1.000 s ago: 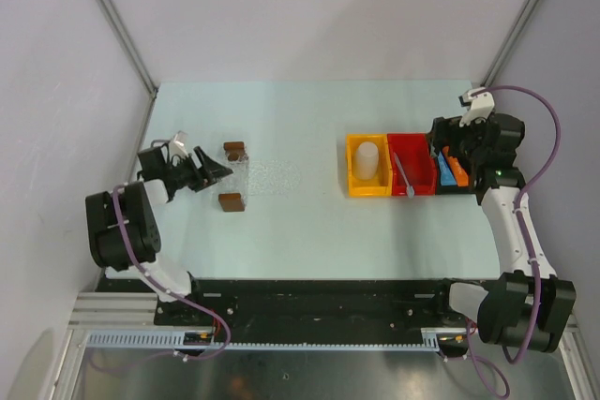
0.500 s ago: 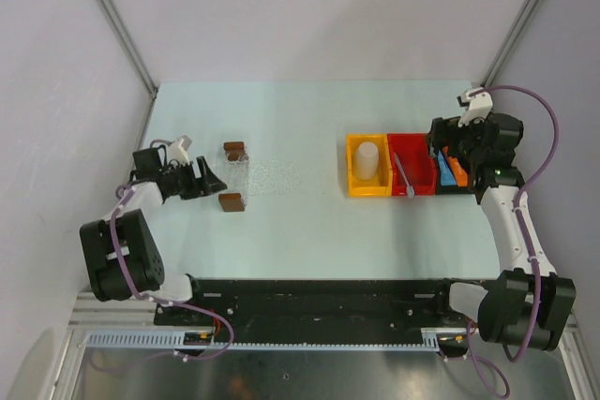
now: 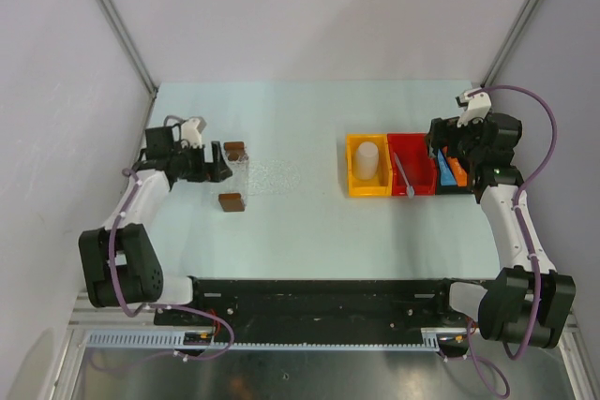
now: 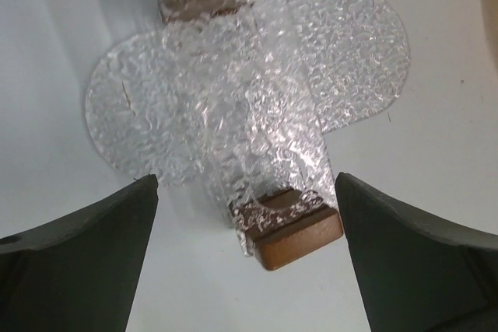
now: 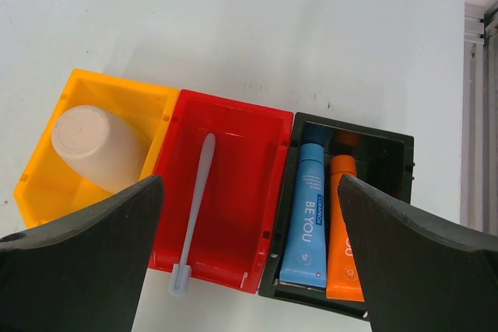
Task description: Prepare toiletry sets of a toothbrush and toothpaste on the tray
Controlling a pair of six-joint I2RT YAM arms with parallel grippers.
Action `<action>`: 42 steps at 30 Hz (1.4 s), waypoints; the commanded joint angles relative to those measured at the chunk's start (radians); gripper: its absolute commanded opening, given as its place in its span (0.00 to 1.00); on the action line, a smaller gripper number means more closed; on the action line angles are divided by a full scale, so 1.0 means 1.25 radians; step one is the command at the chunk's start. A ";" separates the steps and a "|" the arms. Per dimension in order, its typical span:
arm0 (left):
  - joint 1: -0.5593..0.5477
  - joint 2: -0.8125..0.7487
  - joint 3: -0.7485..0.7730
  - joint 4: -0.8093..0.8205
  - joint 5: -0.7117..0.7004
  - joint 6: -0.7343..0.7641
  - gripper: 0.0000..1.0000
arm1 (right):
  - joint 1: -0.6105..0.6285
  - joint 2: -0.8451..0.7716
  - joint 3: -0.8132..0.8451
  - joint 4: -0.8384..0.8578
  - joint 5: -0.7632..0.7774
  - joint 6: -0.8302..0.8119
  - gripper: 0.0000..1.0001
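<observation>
Tray (image 4: 233,114) sits on surface (image 4: 436,192), far left; left claw (image 4: 245,184) above it, spread wide, empty. Right claw (image 5: 249,180) spread too, empty, over red bin (image 5: 233,106) holding toothbrush (image 5: 198,192); 2 toothpaste tubes (image 5: 307,215) in black bin (image 5: 354,126) alongside.

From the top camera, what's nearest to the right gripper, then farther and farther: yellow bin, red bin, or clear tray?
1. The red bin, just beside the right gripper.
2. The yellow bin, next one to the left.
3. The clear tray, far off on the left side.
</observation>
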 commanded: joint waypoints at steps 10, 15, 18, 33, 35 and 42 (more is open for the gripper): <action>-0.158 0.094 0.184 -0.070 -0.267 0.012 1.00 | 0.004 0.002 0.000 0.006 -0.007 -0.016 1.00; -0.189 0.127 0.189 -0.068 -0.273 -0.020 1.00 | 0.005 0.002 0.000 0.006 -0.006 -0.021 1.00; -0.205 0.135 0.193 -0.067 -0.287 -0.031 1.00 | 0.006 0.004 0.002 0.005 -0.007 -0.024 1.00; -0.227 0.205 0.206 -0.065 -0.318 -0.045 1.00 | 0.011 0.005 0.000 0.004 -0.010 -0.032 1.00; -0.233 0.213 0.206 -0.063 -0.316 -0.046 1.00 | 0.013 0.006 0.002 0.004 -0.008 -0.033 1.00; -0.254 0.226 0.207 -0.056 -0.344 -0.044 1.00 | 0.018 0.011 0.000 0.003 -0.007 -0.037 1.00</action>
